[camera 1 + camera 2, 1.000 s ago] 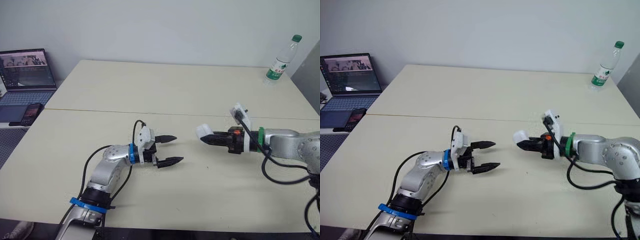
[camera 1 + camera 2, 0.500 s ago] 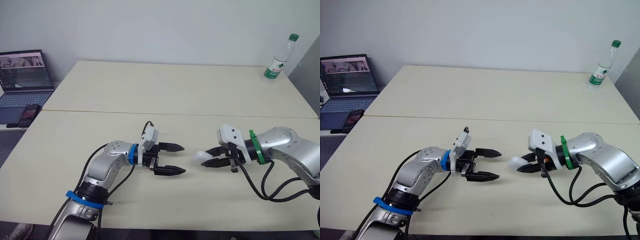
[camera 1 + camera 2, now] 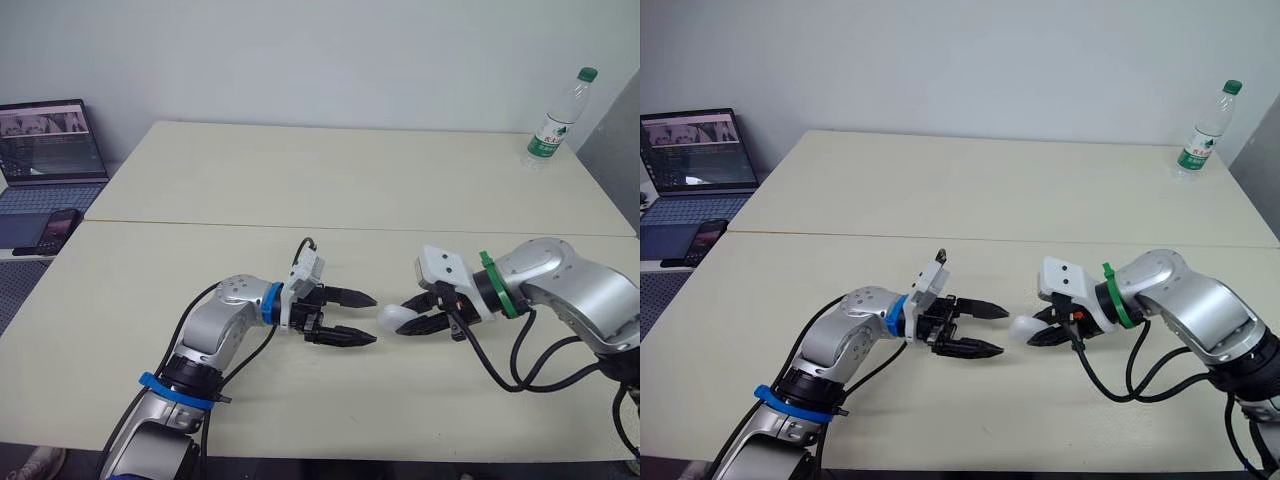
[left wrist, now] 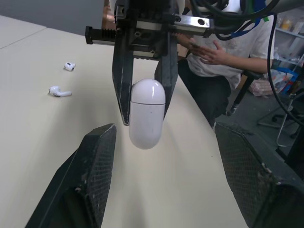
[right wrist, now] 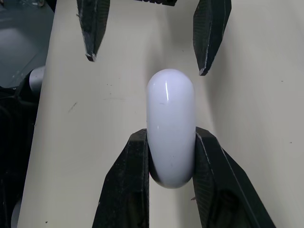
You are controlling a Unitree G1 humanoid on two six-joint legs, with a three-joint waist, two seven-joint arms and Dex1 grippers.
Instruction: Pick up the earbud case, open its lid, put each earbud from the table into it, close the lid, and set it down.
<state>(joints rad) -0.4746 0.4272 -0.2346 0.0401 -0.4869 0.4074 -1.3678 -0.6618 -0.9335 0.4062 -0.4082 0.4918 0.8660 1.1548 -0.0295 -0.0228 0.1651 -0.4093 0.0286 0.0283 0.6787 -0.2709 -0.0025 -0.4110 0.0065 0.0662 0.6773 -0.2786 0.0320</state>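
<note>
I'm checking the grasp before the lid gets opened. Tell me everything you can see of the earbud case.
The earbud case is a glossy white, pill-shaped, plastic-looking shell, lid shut along a thin seam. The jaws of the right gripper clamp its sides at the lid end, holding it above the table. Its free end points at the open left gripper, which isn't touching it.

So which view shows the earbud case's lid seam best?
Left wrist view: the earbud case faces it, seam visible, lid shut. The right wrist view shows its smooth side; the eye views, a small white blob.
</note>
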